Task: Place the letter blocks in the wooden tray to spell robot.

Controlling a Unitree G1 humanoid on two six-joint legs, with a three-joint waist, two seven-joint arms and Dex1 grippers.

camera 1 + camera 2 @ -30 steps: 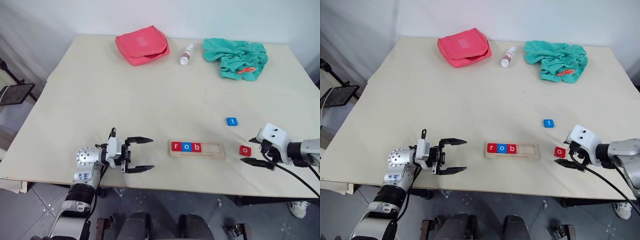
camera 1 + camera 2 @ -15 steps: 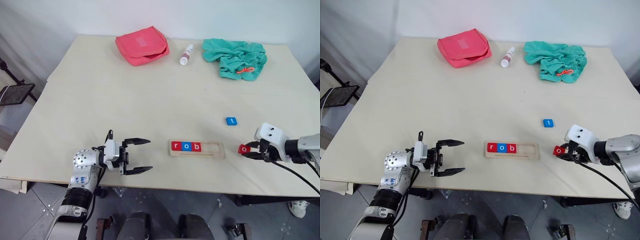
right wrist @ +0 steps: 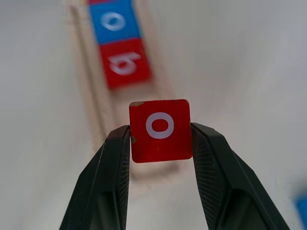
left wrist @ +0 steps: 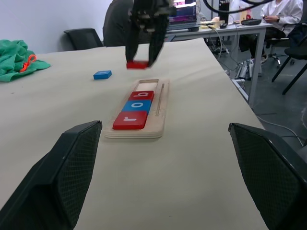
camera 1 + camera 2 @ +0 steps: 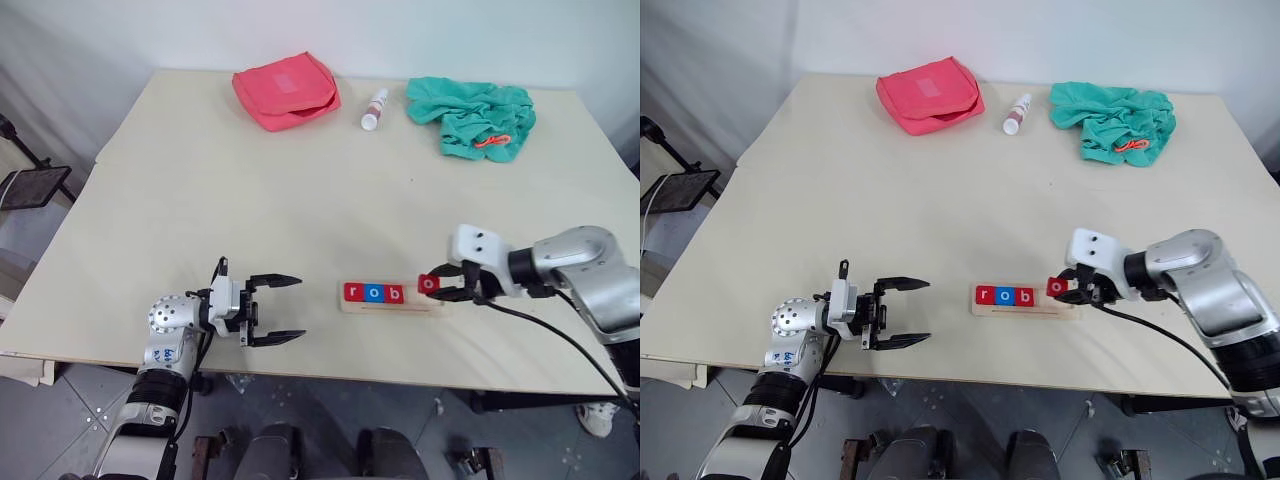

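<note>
the table (image 5: pixel 250 180) keeps its clutter at the far edge, leaving the near side free for the wooden tray (image 5: pixel 393 305), which already reads r, o, b from its left end with two slots bare. the right gripper (image 5: pixel 447 285) is clamped on the red o block (image 5: pixel 428 283), holding it just above the tray's empty right end, i'd guess to lower it beside the b. the blue t block (image 4: pixel 102 74) lies apart on the table beyond the tray, and the left gripper (image 5: pixel 282 309) hovers spread wide and empty, well left of the tray.

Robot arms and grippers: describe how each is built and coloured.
Both arms are silver-grey metal. The left gripper has two slim black fingers on a white-and-black wrist block behind a round silver joint with a small blue marking. The right gripper has black fingers with textured pads, a white housing with two dark dots, and a black cable trailing beneath.
</note>
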